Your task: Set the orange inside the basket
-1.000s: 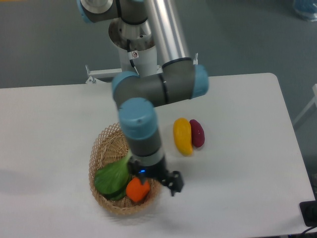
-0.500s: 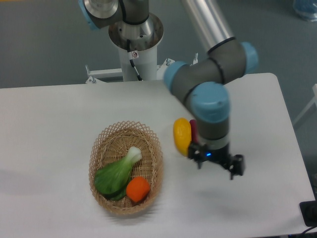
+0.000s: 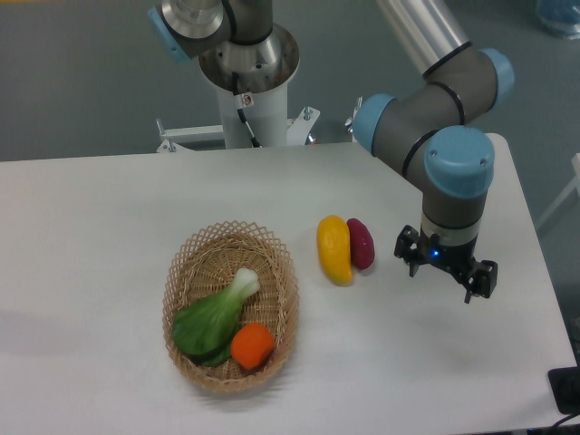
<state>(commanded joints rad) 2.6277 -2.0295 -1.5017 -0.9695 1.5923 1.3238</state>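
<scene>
Your orange (image 3: 252, 345) already sits inside the basket (image 3: 193, 257), at its 5 o'clock end, touching the leafy green (image 3: 210, 317). From the fingers (image 3: 446, 269) it lies well apart toward 8 o'clock, past the yellow fruit (image 3: 333, 249) on the counter (image 3: 100, 217). The fingers are empty and look spread wide.

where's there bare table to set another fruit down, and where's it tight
Bare patches: the table left of the basket, the strip behind the basket toward the arm's base, and the front edge right of the basket. Crowded: inside the basket, where the orange and a leafy green lie, and between the yellow fruit, magenta fruit and gripper.
</scene>
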